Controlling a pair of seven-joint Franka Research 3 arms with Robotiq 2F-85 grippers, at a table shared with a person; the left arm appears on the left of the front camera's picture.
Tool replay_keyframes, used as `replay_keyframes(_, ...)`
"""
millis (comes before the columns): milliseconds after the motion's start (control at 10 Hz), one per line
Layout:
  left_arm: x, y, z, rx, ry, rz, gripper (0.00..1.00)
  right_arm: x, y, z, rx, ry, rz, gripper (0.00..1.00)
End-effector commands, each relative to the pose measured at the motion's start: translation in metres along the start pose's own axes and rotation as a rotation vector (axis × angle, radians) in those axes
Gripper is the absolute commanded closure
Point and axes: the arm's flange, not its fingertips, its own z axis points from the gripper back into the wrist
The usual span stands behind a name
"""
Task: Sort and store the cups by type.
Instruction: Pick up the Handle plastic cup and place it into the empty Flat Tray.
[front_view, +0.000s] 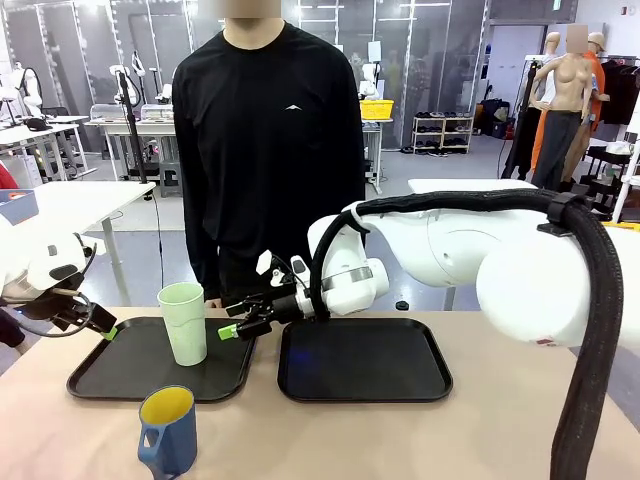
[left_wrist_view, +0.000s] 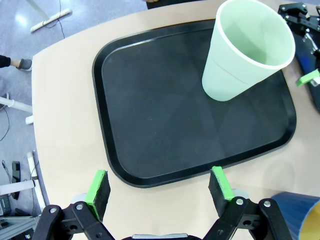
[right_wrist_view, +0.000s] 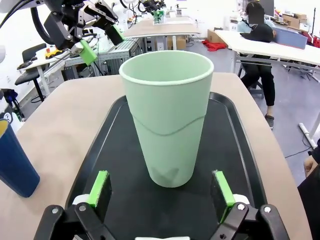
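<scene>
On the left tray (front_view: 125, 365), toward its right end, we find the mint-green tumbler (front_view: 183, 322) standing upright. It is a tall, smooth plastic cone with thin walls, widening to a plain rim, with no handle. Our right gripper (front_view: 232, 322) lies level with its lower half, just beside it. The green pads are spread wide just short of the cup and, as far as we can tell, do not touch it, a pose we judge suits a side grasp or release. Our left gripper (front_view: 100, 328) hangs over that tray's left end, fingers apart and holding nothing. The dark blue mug (front_view: 168, 430) sits off both trays on the bare beige table (front_view: 400, 440), at the near edge. It is squat and glossy, yellow inside, with its handle to the left. We judge the flat, matte black right tray (front_view: 365, 360) is meant for it.
</scene>
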Motion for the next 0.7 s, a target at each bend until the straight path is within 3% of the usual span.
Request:
replay_keyframes(0, -0.0003, 0.0019, -0.0001, -0.004, 0.001, 0.004, 0.00, 0.0017, -0.0033, 0.0006, -0.004, 0.008, 0.001, 0.00)
replay_keyframes(600, -0.0003, 0.0019, -0.0001, -0.004, 0.001, 0.004, 0.00, 0.0017, -0.0033, 0.0006, -0.004, 0.008, 0.001, 0.00)
